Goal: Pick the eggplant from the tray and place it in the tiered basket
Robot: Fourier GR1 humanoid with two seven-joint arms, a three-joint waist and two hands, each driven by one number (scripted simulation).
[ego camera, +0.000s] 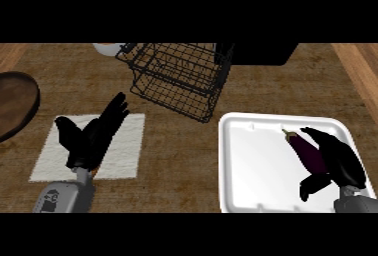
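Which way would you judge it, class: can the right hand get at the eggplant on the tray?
Probably yes: the right hand already lies alongside the eggplant on the white tray, with nothing between them.

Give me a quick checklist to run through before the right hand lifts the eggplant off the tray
1. Eggplant lies on the white tray: ok.
2. Right hand is beside the eggplant, thumb low under it: ok.
3. Fingers curled round the eggplant: not ok, they look straight alongside it.
4. Tiered basket stands beyond the tray, up and left: ok.
5. Basket tiers free of other things: cannot tell.
6. Left hand rests open over the white cloth, off the path: ok.
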